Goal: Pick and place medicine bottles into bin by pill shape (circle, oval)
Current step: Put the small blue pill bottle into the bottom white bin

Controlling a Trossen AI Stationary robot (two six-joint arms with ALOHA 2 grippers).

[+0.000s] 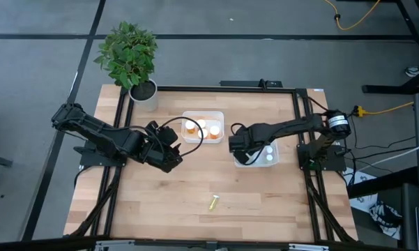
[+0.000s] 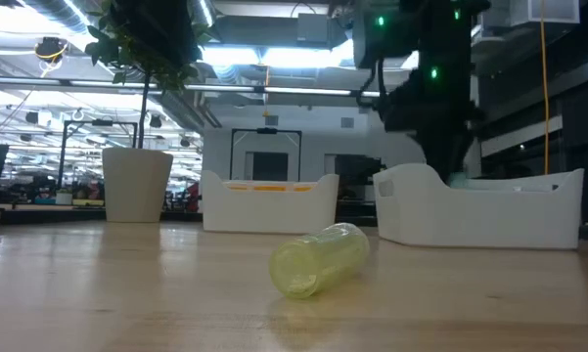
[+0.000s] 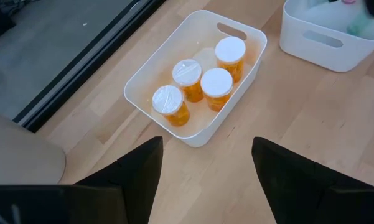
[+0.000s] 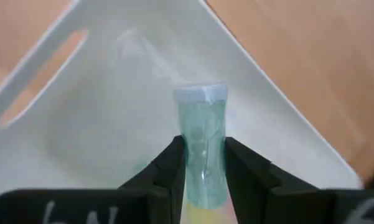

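A white bin (image 1: 203,126) at the table's far middle holds several orange bottles with white caps (image 3: 202,81). A second white bin (image 1: 258,155) stands to its right and holds pastel bottles. A yellow bottle (image 1: 213,203) lies on its side on the table toward the near edge, also seen in the low view (image 2: 318,259). My right gripper (image 4: 204,165) is over the left end of the right bin, shut on a teal bottle (image 4: 202,137). My left gripper (image 3: 205,165) is open and empty, just left of the orange-bottle bin. My right gripper pinches the teal bottle's body (image 4: 203,155) between its two fingers. The bottle's far end (image 4: 200,93) sticks out beyond the fingertips, inside the white bin. Whether it rests on the bin floor cannot be told.
A potted plant (image 1: 129,59) in a white pot stands at the table's far left corner. Bare wood lies around the yellow bottle. A black frame (image 1: 216,88) runs around the table's edges.
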